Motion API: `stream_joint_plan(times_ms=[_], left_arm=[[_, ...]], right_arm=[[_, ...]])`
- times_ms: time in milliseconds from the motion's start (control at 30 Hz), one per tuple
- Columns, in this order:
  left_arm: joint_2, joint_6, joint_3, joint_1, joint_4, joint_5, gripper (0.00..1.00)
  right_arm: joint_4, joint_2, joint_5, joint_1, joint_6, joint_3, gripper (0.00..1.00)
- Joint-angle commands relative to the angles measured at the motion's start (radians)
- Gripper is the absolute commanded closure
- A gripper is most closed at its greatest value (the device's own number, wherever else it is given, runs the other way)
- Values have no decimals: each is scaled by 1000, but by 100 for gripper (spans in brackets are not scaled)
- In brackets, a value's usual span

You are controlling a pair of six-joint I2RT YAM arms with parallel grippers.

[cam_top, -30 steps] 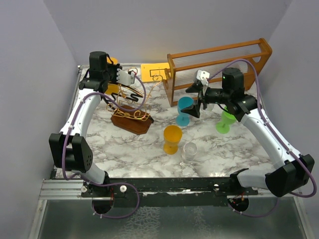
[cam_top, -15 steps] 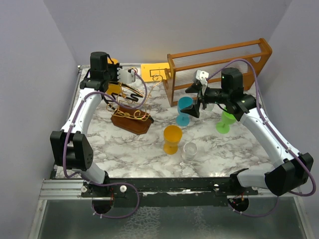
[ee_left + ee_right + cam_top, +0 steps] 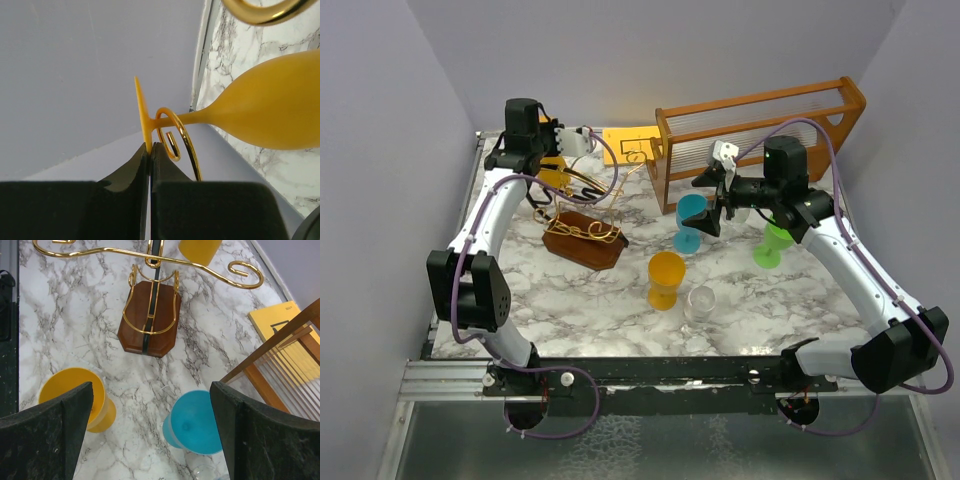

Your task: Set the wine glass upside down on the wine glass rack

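The yellow wine glass (image 3: 270, 115) hangs by its stem in a curled gold arm (image 3: 175, 135) of the wine glass rack (image 3: 582, 215). Its foot points at the wall and its bowl is over the marble. My left gripper (image 3: 150, 146) is shut on the rim of the glass's foot; in the top view it (image 3: 570, 150) is at the back left, over the rack. The rack's brown base (image 3: 148, 325) and gold arms also show in the right wrist view. My right gripper (image 3: 152, 440) is open and empty, above a blue glass (image 3: 196, 422).
A yellow cup (image 3: 666, 278), a clear glass (image 3: 700, 303), the blue glass (image 3: 692, 222) and a green glass (image 3: 775, 240) stand on the marble table. A large orange-brown wooden frame (image 3: 760, 130) stands at the back right, with a yellow card (image 3: 628, 145) beside it.
My left gripper has shifted slightly back and right at the rack, still holding the yellow glass. The right arm has barely moved.
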Motion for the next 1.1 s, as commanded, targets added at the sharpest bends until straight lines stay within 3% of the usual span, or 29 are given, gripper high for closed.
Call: stream_joint_plan(times_ms=[0, 533, 700, 1067], left_arm=[[16, -58, 54, 8, -15, -45, 97], [-52, -58, 19, 40, -99, 15, 96], [-65, -58, 2, 40, -102, 21, 83], [-99, -41, -6, 40, -136, -1, 76]], right_arm=[[37, 6, -10, 1, 8, -9, 1], [35, 16, -12, 1, 9, -9, 1], [34, 19, -12, 1, 11, -8, 1], [34, 21, -10, 1, 11, -7, 1]])
